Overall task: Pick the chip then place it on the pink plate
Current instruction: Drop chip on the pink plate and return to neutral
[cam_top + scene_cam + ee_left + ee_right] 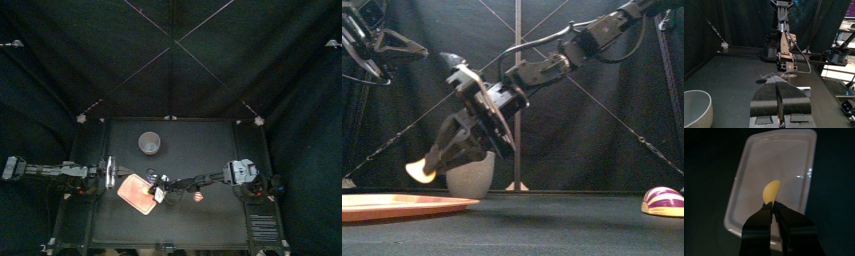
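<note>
Chip pinched at one tip between the jaws of the right gripper, and held clear above the pink plate. No contact is made: in the front view a gap of air is seen between the yellow chip and the plate's rim. Only the end is gripped, so most of the chip is left sticking out past the jaws. That way, it can be judged, the piece can be laid down without the jaws meeting the plate.

The right arm is stretched in from the right, past the middle, and angled steeply down toward the plate at the table's front left. The grey speckled cup is stood behind, off the line of descent. A striped pink-and-white toy is seen far to the right, apart from everything. The left gripper is parked at the table's left side, jaws together on nothing, out of the way.

Picking is judged done and placing remains. A short lowering and a release over the plate's middle are called for. If the chip is released too high, a bounce or slide over the shallow rim is to be feared.
</note>
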`<control>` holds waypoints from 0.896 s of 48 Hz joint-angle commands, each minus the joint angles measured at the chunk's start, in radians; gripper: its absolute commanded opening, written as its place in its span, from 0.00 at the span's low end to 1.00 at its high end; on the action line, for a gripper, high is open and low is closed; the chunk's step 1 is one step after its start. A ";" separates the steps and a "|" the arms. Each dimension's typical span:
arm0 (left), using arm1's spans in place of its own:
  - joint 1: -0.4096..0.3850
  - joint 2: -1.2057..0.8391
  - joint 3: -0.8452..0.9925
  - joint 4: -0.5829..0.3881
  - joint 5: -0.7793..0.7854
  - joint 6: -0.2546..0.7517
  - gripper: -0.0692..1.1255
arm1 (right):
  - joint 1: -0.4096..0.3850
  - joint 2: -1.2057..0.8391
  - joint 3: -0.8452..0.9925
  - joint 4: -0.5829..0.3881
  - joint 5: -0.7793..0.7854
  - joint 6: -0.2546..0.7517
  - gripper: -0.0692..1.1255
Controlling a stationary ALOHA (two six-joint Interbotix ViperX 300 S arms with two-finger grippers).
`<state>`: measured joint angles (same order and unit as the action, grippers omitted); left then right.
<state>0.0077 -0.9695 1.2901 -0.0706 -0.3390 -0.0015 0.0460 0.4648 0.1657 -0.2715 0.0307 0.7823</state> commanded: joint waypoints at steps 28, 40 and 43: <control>0.032 0.003 -0.021 -0.002 -0.002 0.005 0.05 | 0.000 0.020 -0.101 -0.011 0.034 0.011 0.75; 0.032 0.005 -0.017 0.002 0.000 0.005 0.05 | -0.052 -0.204 0.179 -0.025 -0.178 -0.003 0.75; 0.032 0.003 -0.017 0.003 0.000 0.005 0.05 | -0.075 -0.267 0.259 -0.043 -0.272 -0.006 0.75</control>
<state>0.0383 -0.9679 1.2901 -0.0706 -0.3359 0.0015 0.0061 0.3129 0.3482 -0.2961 -0.1350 0.7808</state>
